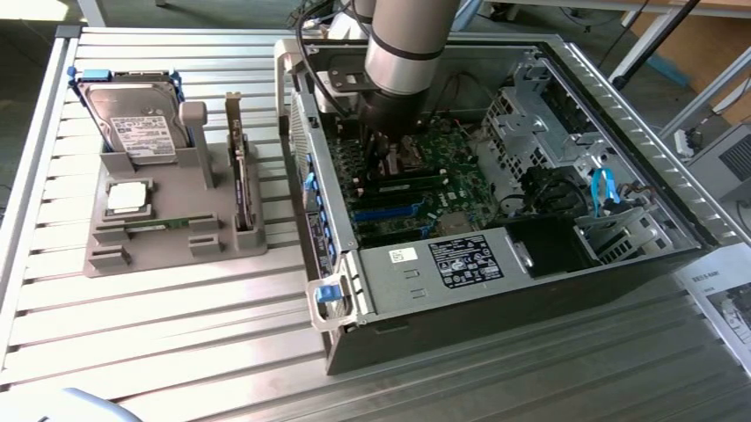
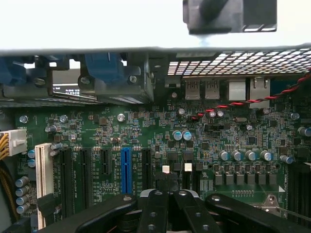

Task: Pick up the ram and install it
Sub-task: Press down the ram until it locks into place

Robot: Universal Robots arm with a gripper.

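So the arm's down inside the open PC case, gripper with jaws pinched shut just above the motherboard. They're not holding the ram. Looks like the install step; the next move would need exact slot alignment.

Open PC case on slatted metal table. At its 9 o'clock, grey holder tray carrying hard drive, upright bracketed card. Motherboard has blue slot.

Bright daylight; wrist view top overexposed white; exterior sharp.
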